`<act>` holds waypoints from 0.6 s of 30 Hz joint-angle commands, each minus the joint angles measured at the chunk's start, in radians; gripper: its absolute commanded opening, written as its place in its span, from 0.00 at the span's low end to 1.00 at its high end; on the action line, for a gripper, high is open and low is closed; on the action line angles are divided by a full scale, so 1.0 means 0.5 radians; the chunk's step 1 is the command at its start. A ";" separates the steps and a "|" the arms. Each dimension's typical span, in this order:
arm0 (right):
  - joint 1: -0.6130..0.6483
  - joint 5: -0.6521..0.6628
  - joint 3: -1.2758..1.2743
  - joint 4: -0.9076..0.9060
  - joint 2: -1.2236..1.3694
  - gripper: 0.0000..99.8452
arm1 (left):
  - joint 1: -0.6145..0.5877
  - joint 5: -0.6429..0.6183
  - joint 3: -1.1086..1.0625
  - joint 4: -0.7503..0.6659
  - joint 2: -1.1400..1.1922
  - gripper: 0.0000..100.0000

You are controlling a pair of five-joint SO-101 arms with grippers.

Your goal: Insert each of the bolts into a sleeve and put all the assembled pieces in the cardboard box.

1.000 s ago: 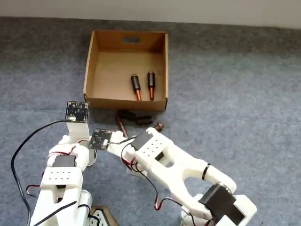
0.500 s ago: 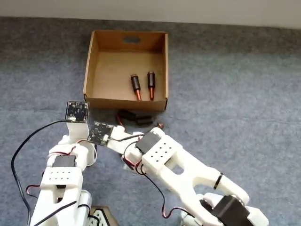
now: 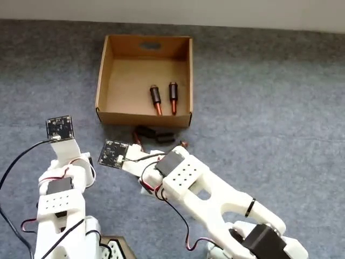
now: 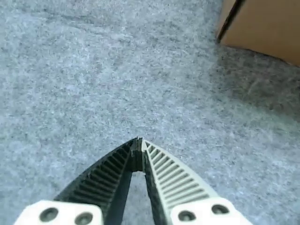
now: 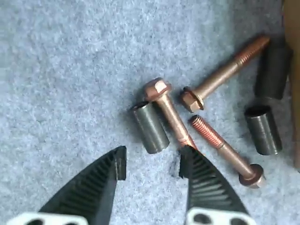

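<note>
Right tool (image 5: pixel 152 163) gapes near the sleeve (image 5: pixel 150 127): rigid, smooth metal, likely slippery, so grab mid-barrel. Left tool (image 4: pixel 138 148) sits closed, empty.

Robotics lab tabletop, grey carpet (image 3: pixel 280 91) covering, white arms (image 3: pixel 205 194) with bare circuit boards (image 3: pixel 60 127)

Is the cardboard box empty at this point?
Not empty. The cardboard box holds two assembled pieces, bolts in dark sleeves, lying side by side on its floor.
</note>
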State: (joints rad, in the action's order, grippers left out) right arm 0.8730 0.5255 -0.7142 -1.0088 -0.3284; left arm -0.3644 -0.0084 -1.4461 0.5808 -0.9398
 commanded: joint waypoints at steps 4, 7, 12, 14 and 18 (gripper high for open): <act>0.094 0.034 0.063 0.106 -0.044 0.19 | -0.198 -0.018 0.161 0.028 -0.014 0.02; 0.149 0.034 0.081 0.109 0.075 0.19 | -0.287 -0.018 0.287 0.218 -0.014 0.03; 0.130 0.034 0.137 0.112 0.281 0.19 | -0.293 -0.015 0.324 0.282 -0.014 0.03; 0.091 0.034 0.143 0.112 0.321 0.19 | -0.293 -0.015 0.324 0.282 -0.014 0.03; 0.091 0.034 0.146 0.112 0.348 0.19 | -0.290 -0.015 0.324 0.282 -0.014 0.03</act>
State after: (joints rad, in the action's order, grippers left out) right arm 0.9344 0.5271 -0.6774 -0.9613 -0.1565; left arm -0.5040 -0.0100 -1.3326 0.7188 -0.9398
